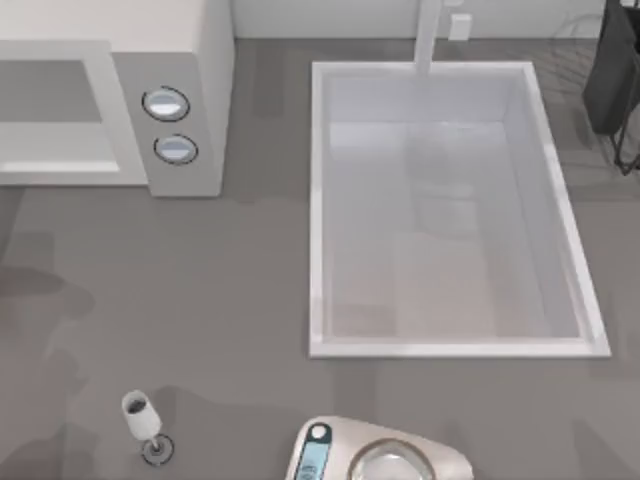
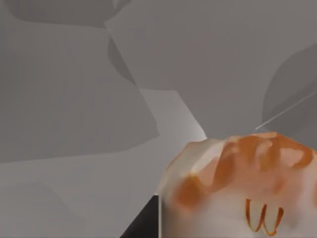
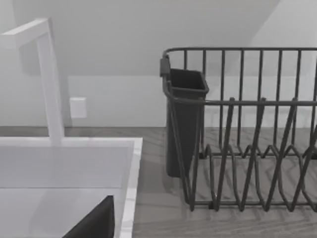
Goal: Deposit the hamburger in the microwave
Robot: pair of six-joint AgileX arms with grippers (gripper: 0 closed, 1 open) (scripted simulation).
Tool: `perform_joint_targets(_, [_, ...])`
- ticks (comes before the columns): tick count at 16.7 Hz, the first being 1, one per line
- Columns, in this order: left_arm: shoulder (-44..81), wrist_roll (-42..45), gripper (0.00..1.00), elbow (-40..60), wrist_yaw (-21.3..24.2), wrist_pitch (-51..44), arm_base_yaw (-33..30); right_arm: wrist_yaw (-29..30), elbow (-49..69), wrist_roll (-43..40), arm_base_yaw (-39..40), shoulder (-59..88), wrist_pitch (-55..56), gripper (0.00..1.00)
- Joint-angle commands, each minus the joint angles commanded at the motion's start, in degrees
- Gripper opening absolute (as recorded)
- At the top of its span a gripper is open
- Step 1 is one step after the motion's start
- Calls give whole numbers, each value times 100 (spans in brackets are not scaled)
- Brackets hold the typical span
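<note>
Left end effector's grip cannot be told; its wrist view has the hamburger [image 2: 242, 183] close up, with an orange "W"-like mark [image 2: 263, 216]. At the tabletop's [image 1: 220, 280] upper left stands the microwave [image 1: 170, 120].

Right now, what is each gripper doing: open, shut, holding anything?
Left gripper: cannot be told; the hamburger sits close in its wrist view.
Right gripper: cannot be told; its wrist view faces the sink and dish rack.
</note>
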Motion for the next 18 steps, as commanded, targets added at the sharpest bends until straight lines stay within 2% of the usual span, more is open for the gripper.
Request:
perform_joint_targets(4, [90,-17,0,154,42,167,20,0,0,0,0,0,0,100])
perform_joint_targets(8, [598,-227,0,1080,268,1074,70,0,0,0,0,0,0,100])
perform_joint_targets(12, [1774,-670,0,2352,566,2673,118,0,0,0,0,0,0,100])
perform_joint_targets(18, [4367,-1623,0,4135,936,5684,66,0,0,0,0,0,0,100])
